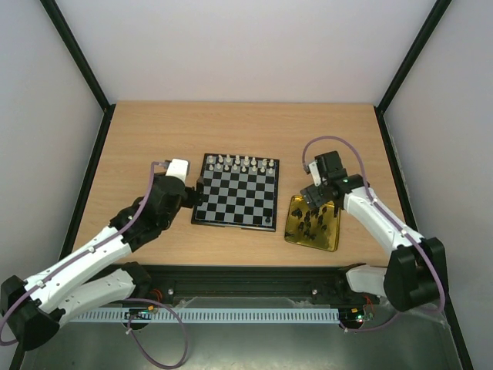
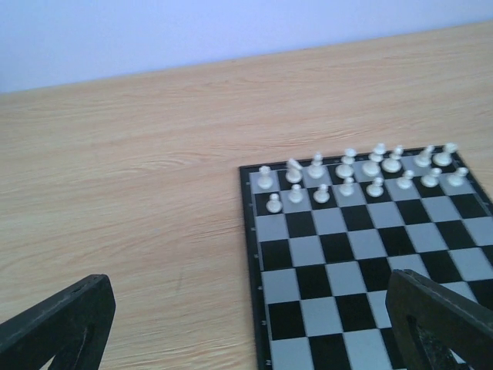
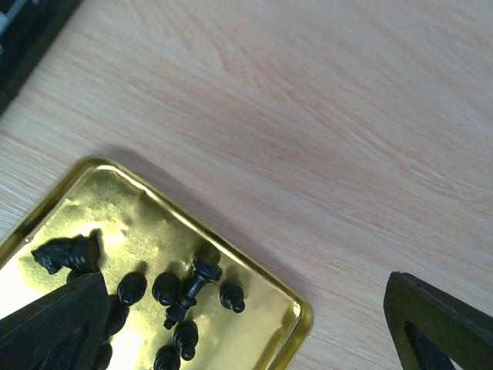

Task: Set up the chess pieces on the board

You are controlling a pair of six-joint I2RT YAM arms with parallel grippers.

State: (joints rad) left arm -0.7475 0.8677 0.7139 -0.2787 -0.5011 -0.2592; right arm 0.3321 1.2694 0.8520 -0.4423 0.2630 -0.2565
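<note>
Right fingers (image 3: 435, 324): spread wide, gripping nothing, poised over the gold tray (image 3: 302, 314). I read this as a pre-grasp stance. The black pieces (image 3: 179, 297) lie jumbled in the tray, at least one tipped over, so a clean pick likely needs a single piece isolated.

Left fingers (image 2: 443, 320): also wide apart and empty, one over the bench (image 2: 139, 193), the other over the board (image 2: 370, 254). They are probably parked at its left edge, clear of the right arm's route.

White pieces (image 2: 362, 173) stand upright along the two far rows. The near rows are bare except for one black piece (image 1: 268, 221) at the near right corner. Black's side is mostly undone.
</note>
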